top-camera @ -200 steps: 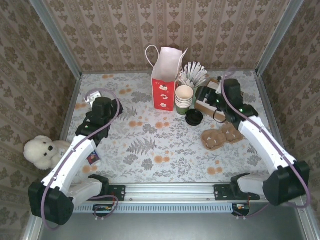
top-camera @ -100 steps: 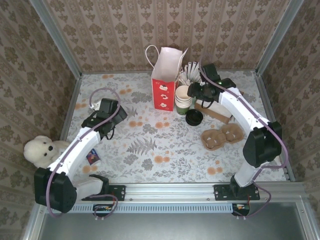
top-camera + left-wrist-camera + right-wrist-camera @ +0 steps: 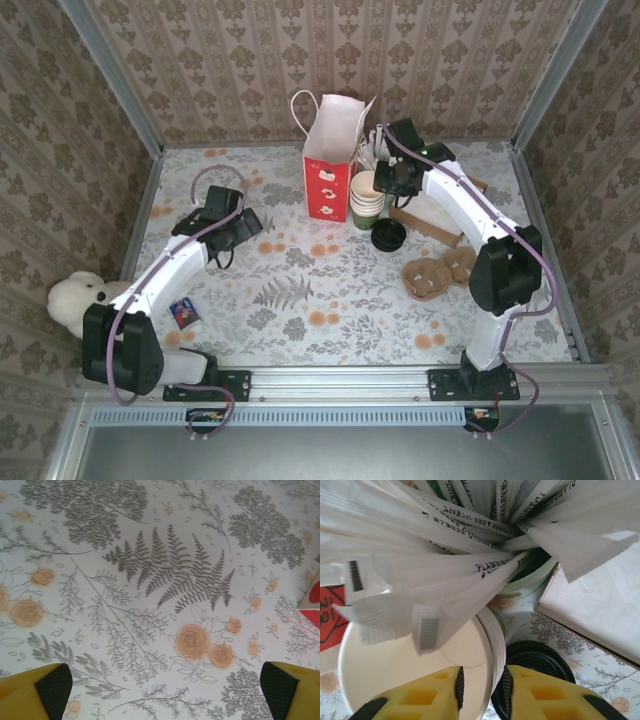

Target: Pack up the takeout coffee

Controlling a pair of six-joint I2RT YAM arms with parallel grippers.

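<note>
Black lids lie on bench (image 3: 300,300), just beside cup stack (image 3: 366,195), bases' side of right pincer (image 3: 482,680), narrow astride stack's rim, grip unclear. Right arm nearer; left pincer (image 3: 165,690) wide, well apart.

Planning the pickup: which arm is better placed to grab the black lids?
Right. The right gripper straddles the rim of the cup stack, beside the black lids; the left gripper hovers open, left of the bag.

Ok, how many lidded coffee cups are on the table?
0. Only black lids sit beside the lidless cup stack, on its near right. Lidded cups could hide behind the bag.
</note>
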